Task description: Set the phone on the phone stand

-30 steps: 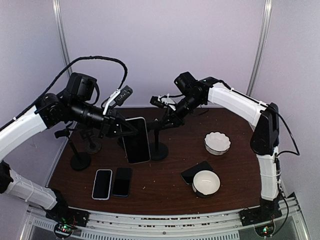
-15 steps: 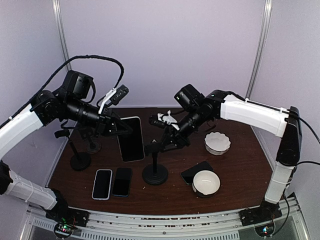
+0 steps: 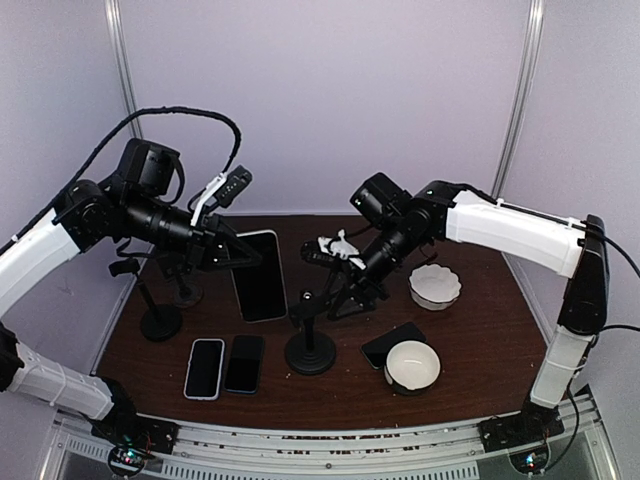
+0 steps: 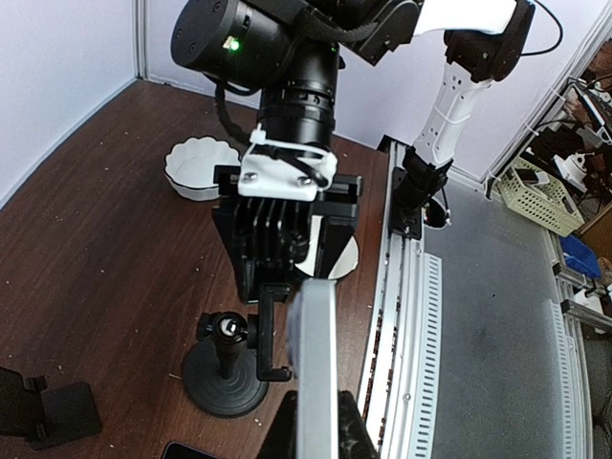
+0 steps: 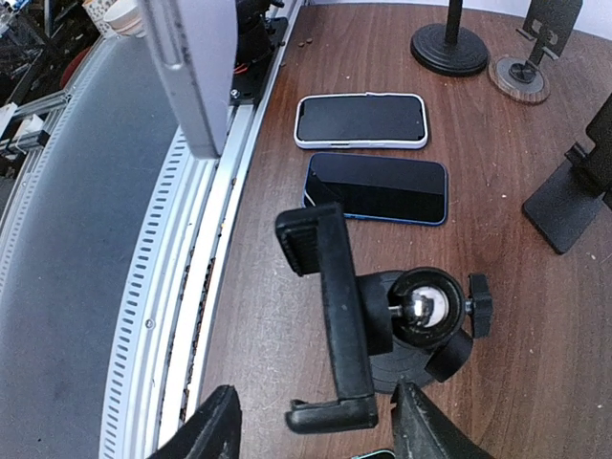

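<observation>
The left pincer grips the phone in the air. The right pincer is open beside the phone stand. The phone is not on it yet.

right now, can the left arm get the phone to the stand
Probably yes: the phone in the left gripper hangs beside the stand, nothing between them. The open right gripper sits close on the other side and may crowd it.

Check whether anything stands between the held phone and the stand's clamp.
Nothing visible does. The phone in the left gripper has open air toward the clamp of the phone stand. The right gripper has open fingers flanking that clamp, outside the gap.
</observation>
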Robot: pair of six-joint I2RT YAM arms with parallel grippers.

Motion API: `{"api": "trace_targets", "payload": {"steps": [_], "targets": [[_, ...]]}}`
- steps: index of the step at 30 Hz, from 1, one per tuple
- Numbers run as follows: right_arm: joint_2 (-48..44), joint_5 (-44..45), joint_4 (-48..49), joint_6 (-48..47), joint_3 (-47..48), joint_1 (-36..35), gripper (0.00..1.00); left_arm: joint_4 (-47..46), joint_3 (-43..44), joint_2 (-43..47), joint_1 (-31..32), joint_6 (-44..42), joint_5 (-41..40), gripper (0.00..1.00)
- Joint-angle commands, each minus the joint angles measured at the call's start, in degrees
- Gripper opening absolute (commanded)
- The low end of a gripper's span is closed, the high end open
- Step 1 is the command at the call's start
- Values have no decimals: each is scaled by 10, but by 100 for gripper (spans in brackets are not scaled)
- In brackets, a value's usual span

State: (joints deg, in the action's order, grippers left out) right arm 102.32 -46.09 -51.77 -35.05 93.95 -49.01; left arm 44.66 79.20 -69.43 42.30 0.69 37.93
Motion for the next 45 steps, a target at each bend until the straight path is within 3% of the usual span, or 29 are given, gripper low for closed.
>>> {"api": "trace_targets", "payload": {"steps": [1,28,45], "targets": [[2,7,-75,-57,56,-1,56,-36,17,21,-4,-2,8,0],[40,121,-132,-101,122,-19,51,-41,5,14,-3,-7,16,0],[62,104,-116,-78,143,-26,50,-45,-7,12,-4,-6,18,0]]}}
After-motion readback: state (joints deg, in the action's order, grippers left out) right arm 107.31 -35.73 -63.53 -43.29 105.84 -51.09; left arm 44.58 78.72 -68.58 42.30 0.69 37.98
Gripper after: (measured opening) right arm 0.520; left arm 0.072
